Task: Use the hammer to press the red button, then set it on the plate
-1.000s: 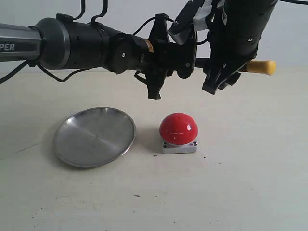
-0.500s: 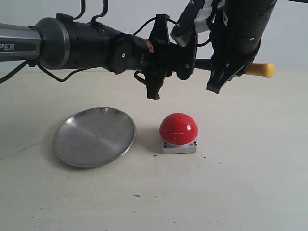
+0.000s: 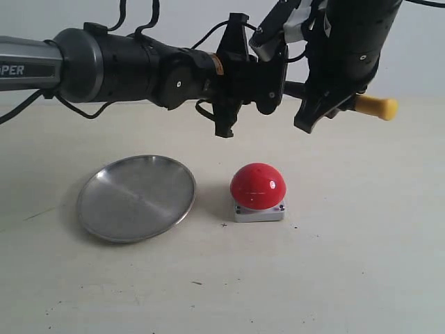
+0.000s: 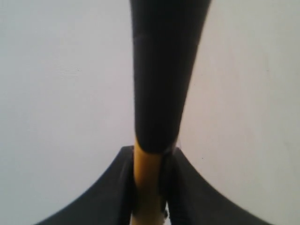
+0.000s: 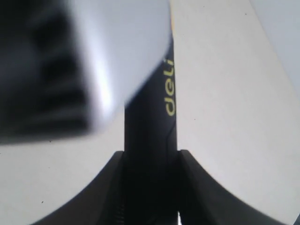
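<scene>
You hold the hammer (image 3: pixel 375 106) level at 12 o'clock over the red button (image 3: pixel 258 185), left gripper (image 4: pixel 149 187) and right gripper (image 5: pixel 151 187) both clamped on its handle, seemingly mid-handover; the plate (image 3: pixel 135 197) lies at 9 o'clock.

A pale beige table (image 3: pixel 348 278) with a matte, faintly speckled surface carries two things. The red button (image 3: pixel 258 184), a glossy dome on a square grey base, sits below the hammer (image 3: pixel 376 106), toward the end opposite its yellow tip. The plate (image 3: pixel 136 197), round and silver, lies further out on that same side, near the red button but not touching it.
</scene>
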`<state>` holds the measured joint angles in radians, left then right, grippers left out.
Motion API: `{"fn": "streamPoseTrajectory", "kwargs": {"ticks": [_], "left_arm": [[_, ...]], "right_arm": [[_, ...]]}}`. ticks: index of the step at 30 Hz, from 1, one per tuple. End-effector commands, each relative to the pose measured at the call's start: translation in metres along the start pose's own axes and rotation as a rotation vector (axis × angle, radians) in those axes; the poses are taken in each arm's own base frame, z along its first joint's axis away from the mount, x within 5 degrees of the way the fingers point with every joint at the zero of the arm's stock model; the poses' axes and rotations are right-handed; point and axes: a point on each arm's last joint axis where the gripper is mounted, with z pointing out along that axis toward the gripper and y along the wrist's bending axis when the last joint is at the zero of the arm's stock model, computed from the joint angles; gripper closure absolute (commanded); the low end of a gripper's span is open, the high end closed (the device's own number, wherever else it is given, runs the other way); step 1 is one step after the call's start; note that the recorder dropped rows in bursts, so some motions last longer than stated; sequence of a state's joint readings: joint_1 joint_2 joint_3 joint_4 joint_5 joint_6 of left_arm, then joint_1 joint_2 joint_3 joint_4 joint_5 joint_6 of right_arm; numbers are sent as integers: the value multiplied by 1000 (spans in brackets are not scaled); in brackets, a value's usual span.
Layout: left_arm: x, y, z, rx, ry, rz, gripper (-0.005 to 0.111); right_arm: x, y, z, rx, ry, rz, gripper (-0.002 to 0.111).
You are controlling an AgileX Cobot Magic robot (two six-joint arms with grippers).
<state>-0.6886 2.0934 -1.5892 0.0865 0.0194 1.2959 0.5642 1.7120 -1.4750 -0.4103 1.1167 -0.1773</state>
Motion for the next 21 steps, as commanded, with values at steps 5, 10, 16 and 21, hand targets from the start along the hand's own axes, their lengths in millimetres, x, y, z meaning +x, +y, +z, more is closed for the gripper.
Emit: {"fn": "streamPoseTrajectory", "kwargs": {"ticks": [5,10,16,21], "left_arm": [[-8,31,-11,-214,-70,-150,53],[-9,34,-11,-239,-80,-168,45],[-9,36,-12,-272,-91,-168,34],[-9,36,-12,-270,-90,-168,33]], "right_arm": [[-3,11,0,-124,-27,105,108],[-3,11,0,-120,-28,140,108],[-5,6,0,-75,-54,193,108],[-5,3,-4,-56,-80,201,108]]}}
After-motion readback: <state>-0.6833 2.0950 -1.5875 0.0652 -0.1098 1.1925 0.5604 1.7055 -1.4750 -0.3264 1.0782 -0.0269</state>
